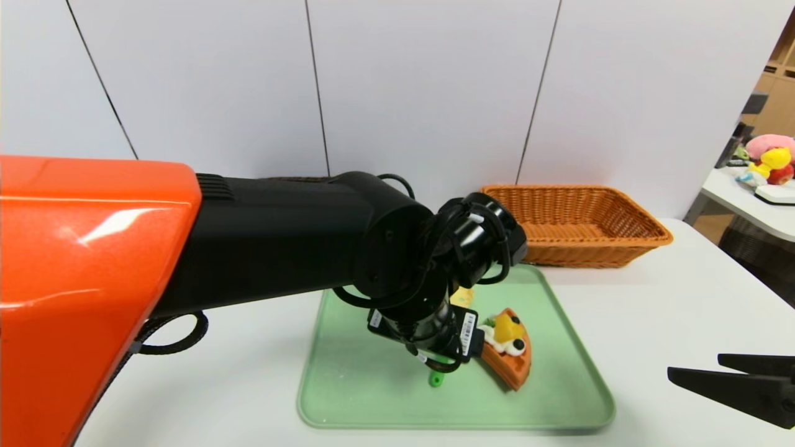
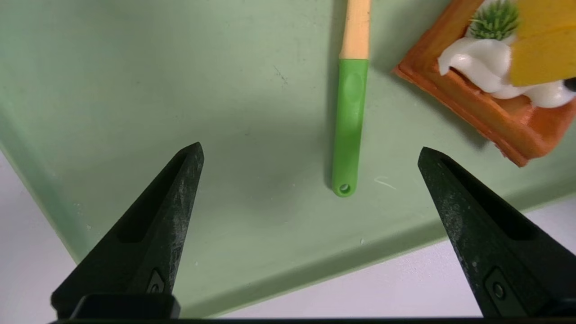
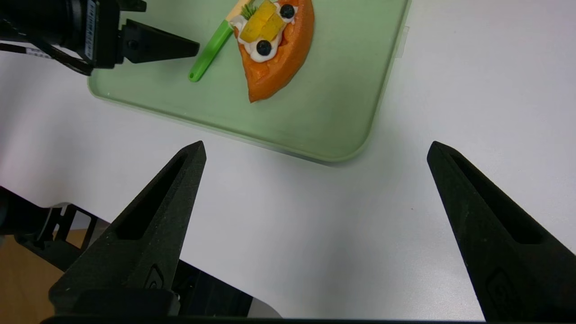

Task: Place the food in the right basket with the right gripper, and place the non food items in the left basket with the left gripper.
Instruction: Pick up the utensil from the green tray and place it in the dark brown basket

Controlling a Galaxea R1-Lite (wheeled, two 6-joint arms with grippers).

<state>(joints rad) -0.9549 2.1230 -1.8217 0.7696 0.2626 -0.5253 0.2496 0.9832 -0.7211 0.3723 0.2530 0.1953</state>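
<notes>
1. The right pincer [image 3: 310, 225] hangs over bare white counter [image 1: 652, 323] at the near right, its fingers wide apart and holding nothing, well clear of the tray.
2. The green tray [image 1: 385, 391] lies on the counter in front of the robot, a long side along the near edge.
3. The left pincer [image 2: 310, 225] hangs low over the tray's near left part, fingers spread wide and empty; the spatula's handle end lies in line with the gap between them, not touched.
4. White labels on the left wrist [image 1: 469, 332] carry print too small to read.
5. The spatula [image 2: 348, 130] lies flat on the tray, its long axis running near to far. The green handle, with a small hole at its tip, points at the near rim; the pale part runs away under the arm.
6. The waffle slice [image 1: 509, 357] lies just right of the spatula, near but apart. It is an orange wedge topped with cream, yellow fruit, dark berries and a green sprig, its point turned toward the near rim.
7. In the head view the left arm [image 1: 186, 248] hides the tray's far left and the counter's left.
8. An empty wicker basket [image 1: 574, 226] stands beyond the tray's far right corner, against the white wall.
9. Plush toys [image 1: 770, 158] sit on another table far right.
</notes>
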